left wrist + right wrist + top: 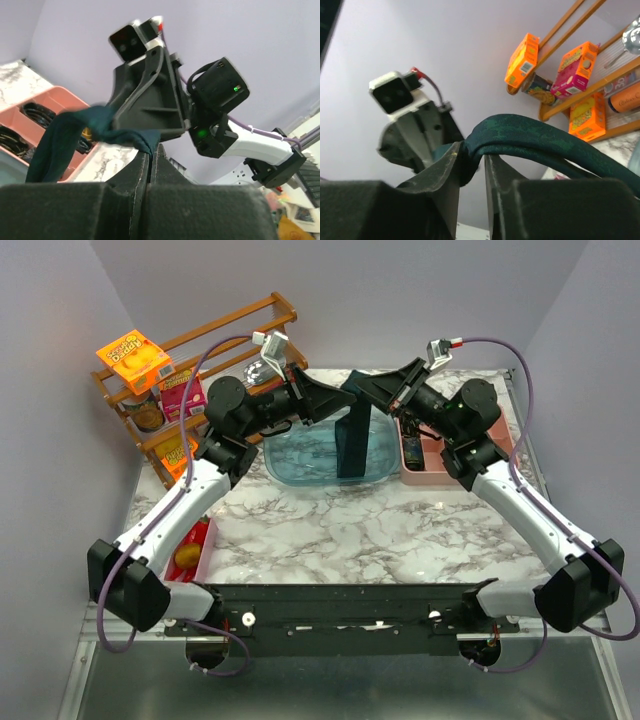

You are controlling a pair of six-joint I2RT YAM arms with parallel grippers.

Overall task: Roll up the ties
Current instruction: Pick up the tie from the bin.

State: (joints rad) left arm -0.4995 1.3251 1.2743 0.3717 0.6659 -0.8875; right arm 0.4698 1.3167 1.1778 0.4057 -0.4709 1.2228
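A white and grey marbled desk (330,530) stands between pale lilac walls. Above the middle of its far edge, a long narrow dark teal fabric necktie (352,445) hangs straight down from the two grippers into a translucent blue plastic tub (290,465).

The left gripper (338,403) has its fingers (125,200) pressed together, and a fold of the necktie is pinched at their tips. The right gripper (364,390) meets it almost tip to tip. Its fingers (445,175) are a little apart; the necktie passes through the gap, and I cannot tell if they press it.

A pink plastic tray (425,478) lies just beside the tub, toward the right edge. A wooden rack (210,335) with coloured boxes stands at the far left corner. A red tray (200,552) lies at the left edge. The widest open marble is between the tub and the near edge.
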